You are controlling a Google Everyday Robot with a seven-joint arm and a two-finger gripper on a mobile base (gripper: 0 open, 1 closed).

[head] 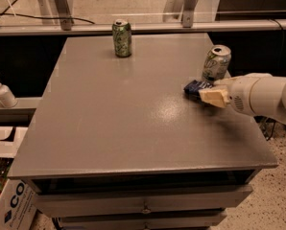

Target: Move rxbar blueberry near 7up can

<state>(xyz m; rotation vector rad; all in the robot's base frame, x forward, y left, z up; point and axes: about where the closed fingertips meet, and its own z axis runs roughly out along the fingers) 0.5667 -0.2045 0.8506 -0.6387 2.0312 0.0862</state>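
Note:
The 7up can (216, 63) stands upright near the right edge of the grey table (133, 114). The rxbar blueberry (196, 87), a dark blue wrapped bar, is held just below and left of the can, close to the table surface. My gripper (206, 94) comes in from the right on a white arm and is shut on the bar; its cream fingers (212, 97) cover the bar's right end.
A darker green mottled can (122, 38) stands at the back of the table. A white pump bottle (2, 93) sits on a ledge to the left. A cardboard box (8, 205) is on the floor at bottom left. Drawers run under the table's front edge.

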